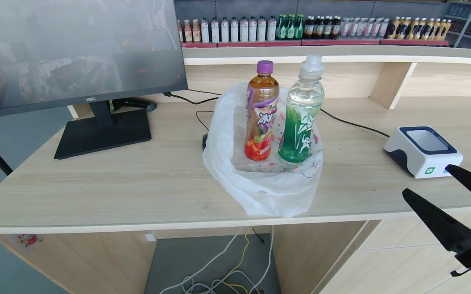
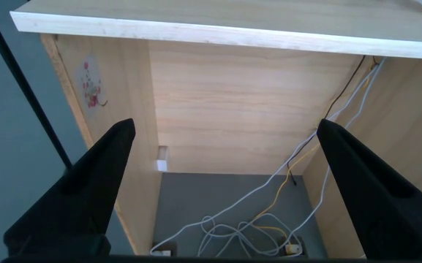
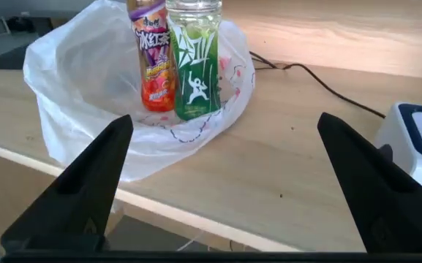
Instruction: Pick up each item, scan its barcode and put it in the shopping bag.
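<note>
Shopping bag point(image 1: 260, 188): white plastic, mouth open, on the counter point(image 1: 137, 183).
- In the bag, upright and side by side: purple-capped tea bottle point(image 1: 262, 110) and green-labelled bottle point(image 1: 302, 118). The bag's film leaves their bases in view.
- Behind the bag: a small dark object, mostly hidden, kind not discernible.
- Right of the bag, well apart: scanner point(image 1: 422, 151).
- Left of the bag: monitor point(image 1: 76, 53), top cut off.
- Right gripper point(image 1: 426, 179), forward-right of the bag: fingers spread wide, empty.
- Left gripper point(image 2: 225, 128), below the bag's counter: fingers wide apart, empty.

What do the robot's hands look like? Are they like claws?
Sort of! The left gripper and the right gripper are each plain black, with two long fingers that taper to pointed tips, like a beak. I see no markings.
</note>
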### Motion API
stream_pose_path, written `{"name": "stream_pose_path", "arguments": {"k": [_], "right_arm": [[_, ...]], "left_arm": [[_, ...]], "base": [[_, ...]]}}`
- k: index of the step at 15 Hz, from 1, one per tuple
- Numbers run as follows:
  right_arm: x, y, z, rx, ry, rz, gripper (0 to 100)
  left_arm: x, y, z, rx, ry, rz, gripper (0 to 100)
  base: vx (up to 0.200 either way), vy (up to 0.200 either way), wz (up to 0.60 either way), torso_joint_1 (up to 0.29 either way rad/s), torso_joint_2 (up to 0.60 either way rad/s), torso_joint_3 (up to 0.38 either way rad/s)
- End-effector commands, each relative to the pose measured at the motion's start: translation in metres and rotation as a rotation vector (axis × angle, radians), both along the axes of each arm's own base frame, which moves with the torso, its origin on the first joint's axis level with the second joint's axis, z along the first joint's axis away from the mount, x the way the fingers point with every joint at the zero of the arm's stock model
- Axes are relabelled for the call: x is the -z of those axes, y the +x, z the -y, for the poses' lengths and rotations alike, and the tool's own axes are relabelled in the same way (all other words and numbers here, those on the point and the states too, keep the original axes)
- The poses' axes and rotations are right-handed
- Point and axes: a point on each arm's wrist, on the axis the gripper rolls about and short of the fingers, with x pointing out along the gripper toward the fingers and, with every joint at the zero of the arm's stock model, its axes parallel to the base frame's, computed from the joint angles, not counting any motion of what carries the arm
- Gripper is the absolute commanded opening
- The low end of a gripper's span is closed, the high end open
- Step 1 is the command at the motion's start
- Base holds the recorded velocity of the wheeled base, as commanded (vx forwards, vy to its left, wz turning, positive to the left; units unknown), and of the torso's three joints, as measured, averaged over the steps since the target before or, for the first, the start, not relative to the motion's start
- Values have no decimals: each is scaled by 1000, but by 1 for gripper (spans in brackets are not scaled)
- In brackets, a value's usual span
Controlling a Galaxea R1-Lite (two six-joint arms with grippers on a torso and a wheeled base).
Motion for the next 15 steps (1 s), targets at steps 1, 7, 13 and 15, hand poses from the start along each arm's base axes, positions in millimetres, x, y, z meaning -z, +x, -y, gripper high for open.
{"name": "stream_pose_path", "arguments": {"k": [1, 7, 13, 15], "right_arm": [[25, -67, 27, -2, -73, -82, 100], [88, -126, 52, 1, -224, -230, 100], [87, -120, 46, 315, -163, -356, 100], [88, -124, 46, 338, -149, -321, 100]], "left_arm": [[0, 0, 0, 0, 0, 0, 100], [0, 0, 0, 0, -5, 0, 100], [0, 0, 0, 0, -2, 0, 100], [0, 0, 0, -2, -3, 0, 100]], "base": [[0, 0, 0, 0, 0, 0], [0, 0, 0, 0, 0, 0], [0, 0, 0, 0, 0, 0], [0, 0, 0, 0, 0, 0]]}}
